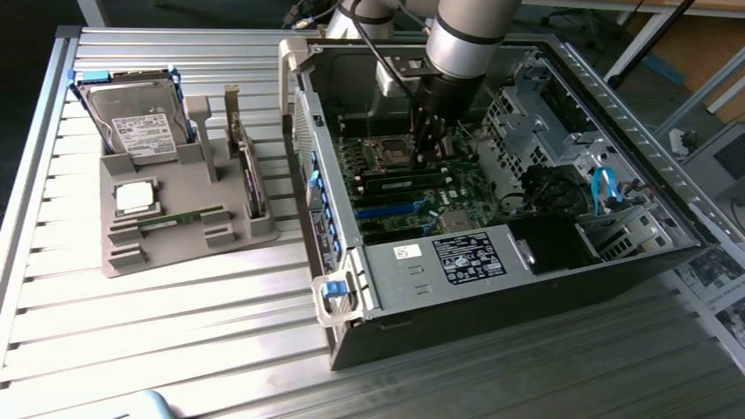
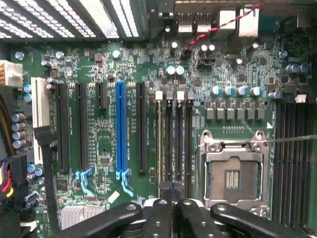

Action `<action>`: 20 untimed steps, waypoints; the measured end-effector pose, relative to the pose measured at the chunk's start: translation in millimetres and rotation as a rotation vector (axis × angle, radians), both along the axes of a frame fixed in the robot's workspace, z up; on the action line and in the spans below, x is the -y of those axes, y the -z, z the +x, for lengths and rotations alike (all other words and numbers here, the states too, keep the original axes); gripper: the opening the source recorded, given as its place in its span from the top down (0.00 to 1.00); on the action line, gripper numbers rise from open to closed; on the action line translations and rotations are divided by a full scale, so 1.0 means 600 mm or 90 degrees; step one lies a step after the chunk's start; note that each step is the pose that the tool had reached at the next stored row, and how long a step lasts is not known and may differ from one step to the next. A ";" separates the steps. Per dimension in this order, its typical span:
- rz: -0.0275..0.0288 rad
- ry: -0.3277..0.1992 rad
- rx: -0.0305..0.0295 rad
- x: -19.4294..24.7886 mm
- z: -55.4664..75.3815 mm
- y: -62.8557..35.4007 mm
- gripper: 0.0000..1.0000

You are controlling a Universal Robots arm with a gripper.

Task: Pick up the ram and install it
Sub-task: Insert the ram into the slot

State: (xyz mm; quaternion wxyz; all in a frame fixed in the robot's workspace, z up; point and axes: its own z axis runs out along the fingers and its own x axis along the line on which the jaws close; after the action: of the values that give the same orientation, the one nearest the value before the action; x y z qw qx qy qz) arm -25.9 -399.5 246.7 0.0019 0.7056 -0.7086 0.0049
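My gripper (image 1: 432, 150) reaches down inside the open computer case (image 1: 385, 288), over the memory slots (image 2: 174, 139) beside the empty CPU socket (image 2: 233, 176). In the wrist view its black fingers (image 2: 158, 213) are pressed together, shut, with nothing visible between them. One green ram stick (image 1: 402, 182) lies along the motherboard slots just below the gripper. In the wrist view a thin greenish edge of that ram (image 2: 159, 144) stands in the slot beside the fingertips. A second ram (image 1: 177, 220) rests in the grey holder (image 1: 222, 240) outside the case.
The grey holder carries a silver hard drive (image 1: 138, 122) and a square CPU chip (image 1: 136, 197). Case walls, a drive cage (image 1: 518, 113) and blue cables (image 1: 602, 188) surround the gripper. A blue expansion slot (image 2: 120, 129) lies beside the memory slots. A slatted metal table (image 1: 174, 314) runs around the case.
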 end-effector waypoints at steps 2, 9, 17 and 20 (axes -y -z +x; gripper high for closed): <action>0.0000 0.000 -0.0001 0.0000 0.006 0.000 0.89; -0.0013 0.000 -0.0002 -0.0001 0.023 0.000 0.89; -0.0038 0.000 -0.0001 -0.0006 0.043 0.000 0.89; -0.0040 0.000 -0.0001 -0.0006 0.050 0.000 0.89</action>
State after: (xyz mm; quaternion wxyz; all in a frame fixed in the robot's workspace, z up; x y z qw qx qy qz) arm 3.8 -399.1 246.7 0.0042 0.7056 -0.7086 0.0070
